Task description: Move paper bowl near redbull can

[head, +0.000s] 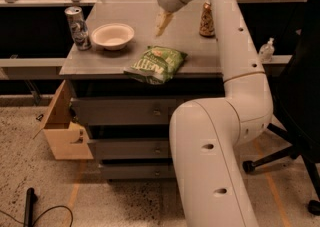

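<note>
The white paper bowl [113, 36] sits on the grey cabinet top [100, 63], right beside the silver-and-blue redbull can [78, 28], which stands upright at the left edge. My gripper [161, 25] hangs above the middle of the top, to the right of the bowl and clear of it. It holds nothing that I can see.
A green chip bag [157, 63] lies at the front edge of the top. A brown-and-gold patterned can [207, 19] stands at the back right. A cardboard box [62, 128] leans at the cabinet's lower left. A black chair base [280, 158] is at the right.
</note>
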You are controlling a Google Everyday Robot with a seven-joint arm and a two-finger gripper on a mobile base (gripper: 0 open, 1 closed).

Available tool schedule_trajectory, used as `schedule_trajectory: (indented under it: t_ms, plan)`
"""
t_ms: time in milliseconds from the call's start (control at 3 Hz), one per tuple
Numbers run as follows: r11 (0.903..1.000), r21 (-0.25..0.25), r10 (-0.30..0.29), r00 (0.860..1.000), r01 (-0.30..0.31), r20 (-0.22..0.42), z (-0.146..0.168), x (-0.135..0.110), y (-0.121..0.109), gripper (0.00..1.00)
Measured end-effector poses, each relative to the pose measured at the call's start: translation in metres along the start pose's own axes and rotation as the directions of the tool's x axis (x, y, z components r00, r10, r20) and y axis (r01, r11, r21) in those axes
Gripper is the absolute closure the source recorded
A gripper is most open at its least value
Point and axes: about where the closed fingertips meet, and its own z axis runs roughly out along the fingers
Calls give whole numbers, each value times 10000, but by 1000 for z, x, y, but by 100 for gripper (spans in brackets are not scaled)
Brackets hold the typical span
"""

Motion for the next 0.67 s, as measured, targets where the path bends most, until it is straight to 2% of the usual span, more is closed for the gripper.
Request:
schedule_trajectory:
  t_ms: [333, 667]
  plan:
    - [9663, 2556, 88, 9889, 298, -1482, -55, 45, -54, 0]
    - [9224, 3836, 827, 9479, 441, -3078, -86, 96, -65, 0]
